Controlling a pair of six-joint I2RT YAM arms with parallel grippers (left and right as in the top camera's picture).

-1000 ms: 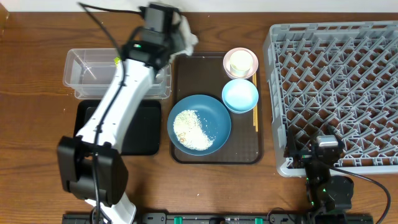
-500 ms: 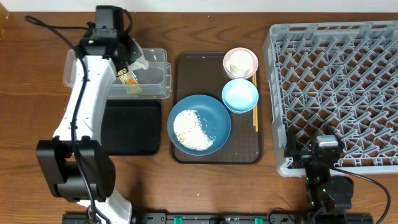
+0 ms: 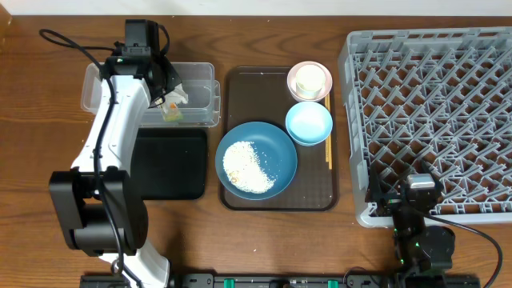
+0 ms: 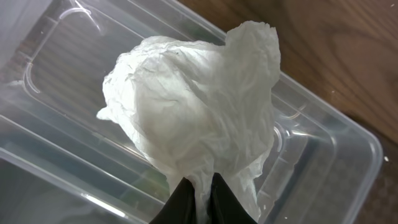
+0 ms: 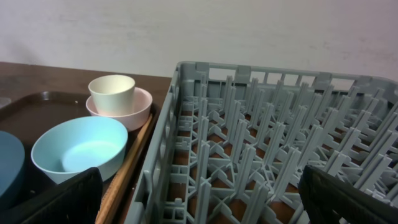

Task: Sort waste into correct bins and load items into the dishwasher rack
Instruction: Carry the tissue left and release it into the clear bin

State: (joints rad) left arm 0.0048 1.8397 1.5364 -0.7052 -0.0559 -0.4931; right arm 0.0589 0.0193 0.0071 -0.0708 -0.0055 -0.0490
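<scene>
Clear plastic tub (image 3: pixel 100 88) at the table's left now has the left gripper (image 4: pixel 199 193) hanging over it. A second ago the left arm was still just by the far left corner of the brown serving tray (image 3: pixel 320 192). The fingers are clenched on a tail of the crumpled white paper napkin (image 4: pixel 199 106), which dangles above the tub's floor, not yet let go. A yellow-green snack wrapper (image 3: pixel 168 112) already lies inside the tub. Just in front, the black tray (image 3: pixel 172 164) holds nothing visible. On the serving tray, nothing has moved: the blue dish (image 3: pixel 276 148) with its heap of rice (image 3: pixel 248 166), the light-blue bowl (image 3: pixel 309 122), the white cup (image 3: pixel 310 79) nested in the pinkish-white bowl (image 3: pixel 294 74), and the chopsticks (image 3: pixel 328 148) along the right edge. The grey dishwasher rack (image 3: pixel 432 96) is unloaded, and the right gripper (image 5: pixel 199 202) waits at its near corner, jaws spread wide. Dry waste looks nearly sorted; the rice and all the loading remain.
</scene>
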